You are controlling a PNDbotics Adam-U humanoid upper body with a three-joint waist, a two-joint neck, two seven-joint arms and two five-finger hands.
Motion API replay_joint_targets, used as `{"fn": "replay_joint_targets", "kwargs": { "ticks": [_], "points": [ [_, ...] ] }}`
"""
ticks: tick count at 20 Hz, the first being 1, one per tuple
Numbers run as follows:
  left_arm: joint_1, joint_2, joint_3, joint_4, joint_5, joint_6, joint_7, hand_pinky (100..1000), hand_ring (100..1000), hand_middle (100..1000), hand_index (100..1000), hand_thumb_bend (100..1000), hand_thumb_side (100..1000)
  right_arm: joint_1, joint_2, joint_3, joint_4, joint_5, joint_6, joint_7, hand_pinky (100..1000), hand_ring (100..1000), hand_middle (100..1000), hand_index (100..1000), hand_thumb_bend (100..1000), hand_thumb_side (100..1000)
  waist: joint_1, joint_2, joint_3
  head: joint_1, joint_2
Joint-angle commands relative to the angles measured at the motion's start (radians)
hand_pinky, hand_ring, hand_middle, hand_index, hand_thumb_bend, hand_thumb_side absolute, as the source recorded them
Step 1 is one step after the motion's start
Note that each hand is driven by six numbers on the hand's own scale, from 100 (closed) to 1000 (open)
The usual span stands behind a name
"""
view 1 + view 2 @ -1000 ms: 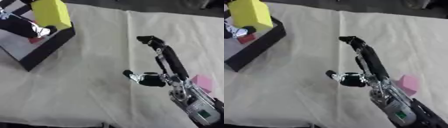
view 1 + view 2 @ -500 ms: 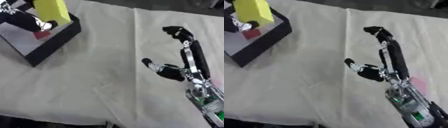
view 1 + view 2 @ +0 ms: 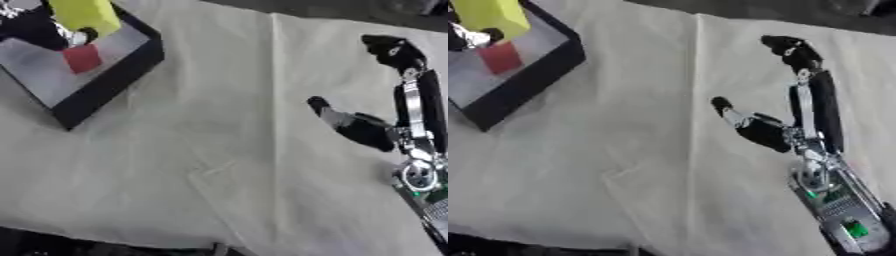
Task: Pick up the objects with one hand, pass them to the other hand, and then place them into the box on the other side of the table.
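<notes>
Creased matt cloth (image 3: 201, 150) covers the table; the box (image 3: 105, 85) looks matt black.

Soft even light, blurry (motion smear)

The shallow black square box with a grey floor (image 3: 114, 77) sits at the table's far left corner, turned askew to the table edges. A small red cube (image 3: 83, 58) lies flat on the box floor. A tall yellow rectangular block (image 3: 85, 15) stands above the box's far side, just beyond the cube.
</notes>
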Motion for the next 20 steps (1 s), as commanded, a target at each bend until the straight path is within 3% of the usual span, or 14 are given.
{"fn": "replay_joint_targets", "kwargs": {
  "ticks": [1, 10, 20],
  "points": [
    [-0.003, 0.046, 0.027, 0.024, -0.021, -0.007, 0.023, 768, 557, 529, 357, 356, 100, -0.013, -0.031, -0.029, -0.018, -0.019, -0.006, -0.022, 811, 800, 768, 816, 664, 180, 0.003, -0.009, -0.005, 0.006, -0.021],
    [0.02, 0.062, 0.053, 0.091, -0.037, -0.018, 0.062, 767, 558, 529, 358, 355, 100, -0.019, -0.031, -0.054, -0.018, -0.034, -0.012, -0.054, 809, 800, 767, 808, 667, 184, -0.006, 0.006, -0.02, 0.049, -0.057],
    [0.031, 0.065, 0.066, 0.146, -0.063, -0.026, 0.086, 765, 564, 533, 392, 361, 100, -0.025, -0.027, -0.064, -0.018, -0.039, -0.014, -0.074, 809, 799, 767, 807, 668, 189, -0.012, 0.018, -0.027, 0.099, -0.072]
  ]
}}
